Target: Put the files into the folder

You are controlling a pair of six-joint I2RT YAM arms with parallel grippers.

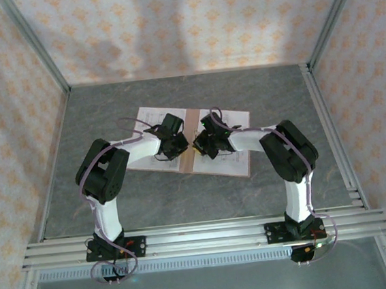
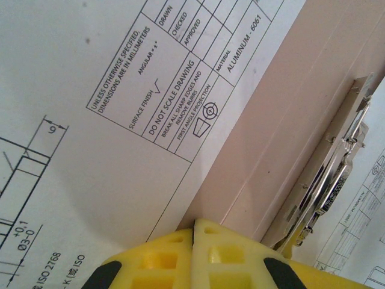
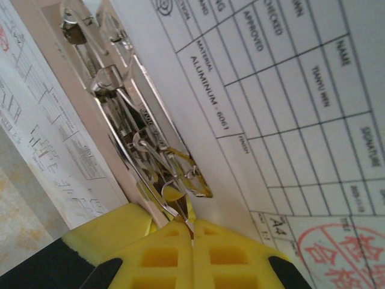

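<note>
The folder [image 1: 190, 128] lies open on the table, its pinkish-brown spine [image 2: 289, 114] bare between white printed files [image 1: 144, 124] on the left leaf and more files [image 1: 235, 123] on the right. A metal clip [image 3: 120, 114] runs along the spine. My left gripper [image 2: 194, 226] is shut, its yellow tips resting where the left sheet [image 2: 90, 150] meets the spine. Across from it, my right gripper [image 3: 192, 227] is shut on the clip's thin wire lever, beside the title block of the right sheet [image 3: 301, 90].
Both grippers meet tip to tip over the spine, left gripper [image 1: 179, 146] and right gripper [image 1: 201, 144] almost touching. Grey table [image 1: 107, 105] surrounds the folder, with patterned walls and aluminium frame rails [image 1: 202, 236] around it.
</note>
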